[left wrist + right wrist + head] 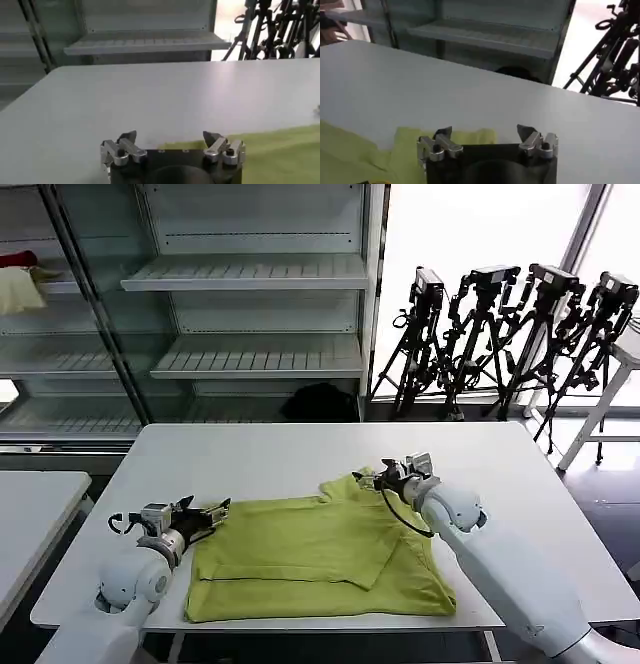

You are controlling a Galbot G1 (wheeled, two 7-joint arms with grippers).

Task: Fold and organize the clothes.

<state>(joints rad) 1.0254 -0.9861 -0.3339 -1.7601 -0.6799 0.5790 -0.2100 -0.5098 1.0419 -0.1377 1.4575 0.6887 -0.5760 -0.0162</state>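
Observation:
The lime yellow-green T-shirt (pixel 310 559) lies partly folded on the white table (pixel 270 459), one flap turned over its middle and a sleeve sticking out at the far right. My left gripper (pixel 212 512) is open at the shirt's left edge, just above the cloth (pixel 280 150), holding nothing. My right gripper (pixel 372 477) is open over the far right sleeve (pixel 445 137), with nothing between its fingers. In both wrist views the fingertips stand wide apart over bare table and green cloth.
Metal shelves (pixel 250 314) stand behind the table, with a cream cloth (pixel 20 289) and a red cloth (pixel 18 259) on the left one. Black tripods (pixel 510 334) line the window at the back right. A second white table (pixel 30 504) stands to the left.

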